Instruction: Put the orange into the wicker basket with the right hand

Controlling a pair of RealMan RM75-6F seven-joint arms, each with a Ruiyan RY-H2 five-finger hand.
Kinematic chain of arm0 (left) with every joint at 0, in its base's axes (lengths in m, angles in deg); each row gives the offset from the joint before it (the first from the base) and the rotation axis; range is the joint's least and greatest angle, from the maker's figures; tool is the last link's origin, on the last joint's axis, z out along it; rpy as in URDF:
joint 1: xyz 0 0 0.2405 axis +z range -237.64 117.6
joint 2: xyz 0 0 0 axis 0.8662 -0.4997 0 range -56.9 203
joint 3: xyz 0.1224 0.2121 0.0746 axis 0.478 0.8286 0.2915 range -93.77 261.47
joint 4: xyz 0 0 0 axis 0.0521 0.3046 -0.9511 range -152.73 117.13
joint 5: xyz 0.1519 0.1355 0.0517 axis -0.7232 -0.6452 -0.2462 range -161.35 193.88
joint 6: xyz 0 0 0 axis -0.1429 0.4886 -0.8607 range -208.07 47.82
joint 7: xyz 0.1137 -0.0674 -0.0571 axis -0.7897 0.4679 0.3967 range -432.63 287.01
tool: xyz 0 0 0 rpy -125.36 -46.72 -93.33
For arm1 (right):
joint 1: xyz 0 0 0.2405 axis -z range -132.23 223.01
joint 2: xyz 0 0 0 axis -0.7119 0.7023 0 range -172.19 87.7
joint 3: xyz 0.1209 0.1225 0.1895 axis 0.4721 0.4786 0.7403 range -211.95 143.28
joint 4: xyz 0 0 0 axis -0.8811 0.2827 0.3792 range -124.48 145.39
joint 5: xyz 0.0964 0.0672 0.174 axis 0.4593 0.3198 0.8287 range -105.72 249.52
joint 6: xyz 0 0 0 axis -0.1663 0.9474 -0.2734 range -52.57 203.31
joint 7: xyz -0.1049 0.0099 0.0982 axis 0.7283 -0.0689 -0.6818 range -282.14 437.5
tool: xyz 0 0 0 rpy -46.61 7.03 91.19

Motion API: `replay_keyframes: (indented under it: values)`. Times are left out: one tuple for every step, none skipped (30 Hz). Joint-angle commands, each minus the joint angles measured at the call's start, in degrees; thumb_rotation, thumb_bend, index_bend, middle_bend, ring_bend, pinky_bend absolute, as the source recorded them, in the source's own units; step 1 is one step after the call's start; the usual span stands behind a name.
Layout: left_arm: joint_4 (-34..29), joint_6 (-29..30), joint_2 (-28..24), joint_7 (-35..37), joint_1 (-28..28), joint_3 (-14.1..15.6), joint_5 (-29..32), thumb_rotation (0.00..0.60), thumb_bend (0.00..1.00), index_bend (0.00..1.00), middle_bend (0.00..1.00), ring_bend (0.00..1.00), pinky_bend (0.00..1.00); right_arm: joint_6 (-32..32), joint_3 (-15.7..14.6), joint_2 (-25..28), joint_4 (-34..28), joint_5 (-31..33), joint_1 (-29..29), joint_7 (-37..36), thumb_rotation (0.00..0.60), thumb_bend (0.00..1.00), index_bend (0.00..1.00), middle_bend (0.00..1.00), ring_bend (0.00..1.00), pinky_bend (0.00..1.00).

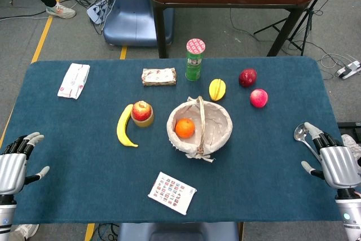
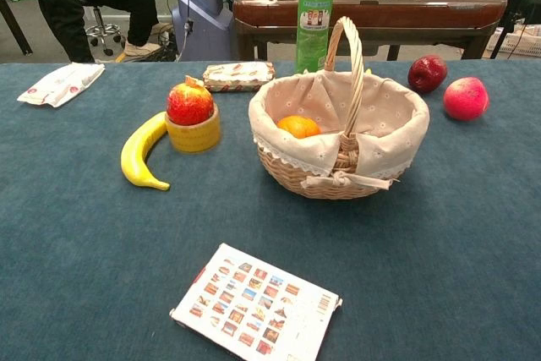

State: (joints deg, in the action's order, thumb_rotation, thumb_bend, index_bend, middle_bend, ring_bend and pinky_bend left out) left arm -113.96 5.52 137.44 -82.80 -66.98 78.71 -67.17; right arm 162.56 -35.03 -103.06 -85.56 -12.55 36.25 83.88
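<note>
The orange (image 1: pixel 184 128) lies inside the wicker basket (image 1: pixel 219 118), on its cloth lining toward the left side; the chest view shows the orange (image 2: pixel 297 127) behind the basket (image 2: pixel 380 145) rim. My right hand (image 1: pixel 335 162) hovers at the table's right edge, far from the basket, fingers spread and holding nothing. My left hand (image 1: pixel 13 163) sits at the left edge near the front corner, also open and empty. Neither hand appears in the chest view.
A banana (image 1: pixel 122 126) and a pomegranate on a yellow cup (image 1: pixel 141 113) lie left of the basket. Behind it are a green can (image 1: pixel 194 59), a star fruit, two red fruits (image 1: pixel 252 87) and a snack pack (image 1: pixel 158 76). A spoon (image 1: pixel 300 134) lies by my right hand; a card (image 1: pixel 172 192) lies in front.
</note>
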Motion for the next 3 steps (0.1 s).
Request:
replay_keyframes:
  values:
    - [0.18,0.01,0.10,0.08,-0.01,0.05,-0.04,0.600,0.17,0.26,0.19,0.16,0.24,-0.35,0.16,-0.23,-0.42,-0.58,0.08,0.50,0.600,0.12,0.05,0.19,0.22,0.47]
    - [0.24,-0.06,0.12,0.08,-0.03,0.07,-0.03,0.600,0.17,0.26,0.19,0.16,0.24,-0.50,0.20,-0.24,-0.61,-0.66,0.12,0.62,0.600,0.12,0.05,0.19,0.22,0.47]
    - [0.30,-0.10,0.15,0.09,-0.06,0.07,0.00,0.600,0.17,0.26,0.19,0.16,0.24,-0.63,0.28,-0.28,-0.77,-0.70,0.16,0.73,0.600,0.12,0.05,0.19,0.22,0.47]
